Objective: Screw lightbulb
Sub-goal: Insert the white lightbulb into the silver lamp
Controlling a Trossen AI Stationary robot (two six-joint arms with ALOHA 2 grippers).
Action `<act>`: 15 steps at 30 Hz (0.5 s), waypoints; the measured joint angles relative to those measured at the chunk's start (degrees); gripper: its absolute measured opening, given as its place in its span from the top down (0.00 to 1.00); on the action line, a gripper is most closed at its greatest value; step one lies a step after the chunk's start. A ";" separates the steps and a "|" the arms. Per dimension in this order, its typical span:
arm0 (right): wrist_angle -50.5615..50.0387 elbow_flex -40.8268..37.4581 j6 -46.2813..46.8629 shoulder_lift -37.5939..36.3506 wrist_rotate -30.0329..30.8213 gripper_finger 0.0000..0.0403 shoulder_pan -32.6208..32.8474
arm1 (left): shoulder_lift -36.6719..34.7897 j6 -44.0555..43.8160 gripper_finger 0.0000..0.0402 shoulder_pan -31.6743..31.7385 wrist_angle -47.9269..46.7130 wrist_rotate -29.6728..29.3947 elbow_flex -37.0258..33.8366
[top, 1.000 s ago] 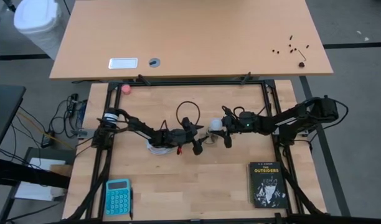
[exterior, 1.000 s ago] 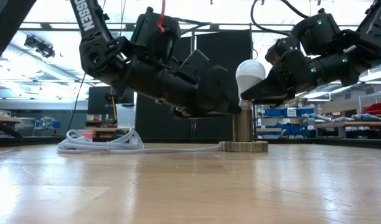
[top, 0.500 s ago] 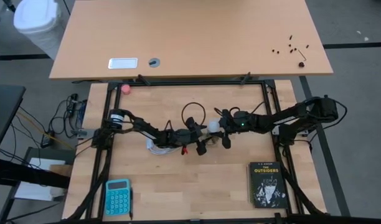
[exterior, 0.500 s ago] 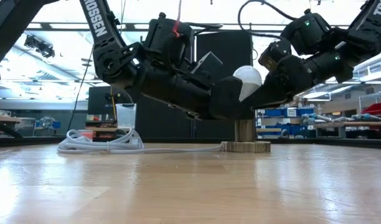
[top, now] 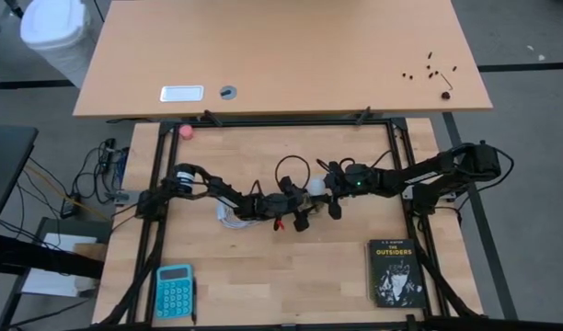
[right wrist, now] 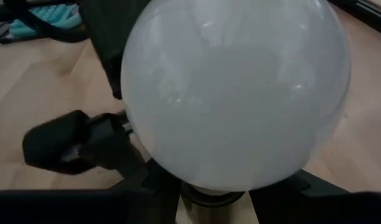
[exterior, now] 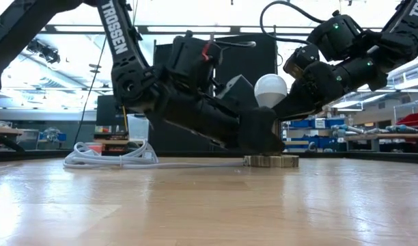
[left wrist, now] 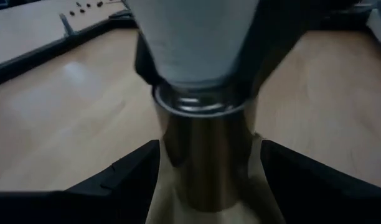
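**Bulb seated in the socket, ready for turning**

The lightbulb (exterior: 271, 89) stands upright on top of the metal socket (left wrist: 206, 158), its narrow base at the socket's mouth, near the middle of the table (top: 263, 285). The right gripper (exterior: 285, 108) is pinched on the bulb's neck just under the globe. The left gripper (left wrist: 206, 180) has its 2 fingers (left wrist: 125, 177) spread on either side of the socket post, not visibly pressing it, low by the round base (exterior: 271, 161). The step in hand looks like bracing the socket. Next, the left fingers likely need to clamp the post so the right wrist can twist the bulb down without the base spinning.
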 joint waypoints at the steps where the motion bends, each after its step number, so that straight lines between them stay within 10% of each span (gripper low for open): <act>1: -0.02 0.00 0.17 0.00 0.01 0.59 -0.06 | 0.44 0.21 0.29 0.05 0.11 -0.50 0.51; 15: -0.24 -0.03 0.99 -0.02 -0.11 0.59 -0.25 | 0.58 1.81 0.58 0.22 1.02 -0.28 0.83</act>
